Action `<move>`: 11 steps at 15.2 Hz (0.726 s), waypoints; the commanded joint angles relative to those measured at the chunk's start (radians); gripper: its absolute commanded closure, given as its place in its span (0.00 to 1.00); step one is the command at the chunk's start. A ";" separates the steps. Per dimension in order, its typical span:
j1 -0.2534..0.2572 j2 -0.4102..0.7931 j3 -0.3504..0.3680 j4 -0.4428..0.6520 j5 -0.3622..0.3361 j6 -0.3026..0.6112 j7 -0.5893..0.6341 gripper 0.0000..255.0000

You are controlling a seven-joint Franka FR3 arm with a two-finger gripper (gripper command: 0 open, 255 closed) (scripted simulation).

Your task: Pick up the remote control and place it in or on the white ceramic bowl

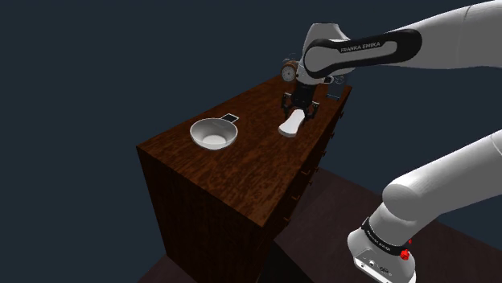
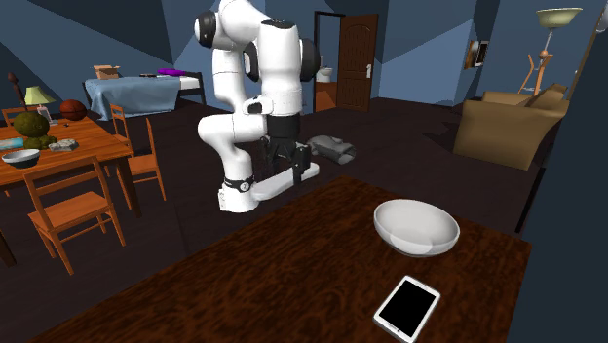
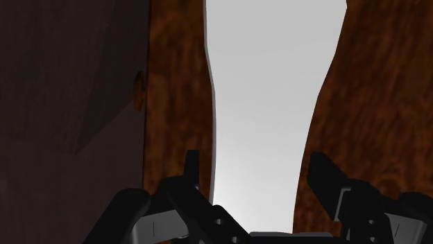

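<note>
Fingers [image 3: 193,170] closed on white remote control [image 1: 291,123], holding it clear of the table. Remote above dark wood table [image 1: 241,185], well apart from white bowl [image 1: 197,129], on shoulder view's right.

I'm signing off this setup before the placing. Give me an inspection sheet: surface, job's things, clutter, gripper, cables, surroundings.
Surface: dark wood cabinet top.
Job's things: white remote held in the gripper; white bowl upright, empty, apart from the remote.
Clutter: tablet flat beside the bowl; round clock near the top's far end.
Gripper: gripper closed on the remote, holding it up.
Cables: nothing seen.
Surroundings: dining table with chairs, bed, sofa, wooden door.
</note>
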 commanded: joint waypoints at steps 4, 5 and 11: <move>0.026 0.139 0.080 0.143 -0.019 0.000 0.122 1.00; 0.032 0.169 0.095 0.174 -0.026 -0.002 0.146 1.00; 0.075 0.363 0.170 0.388 -0.099 -0.030 0.298 1.00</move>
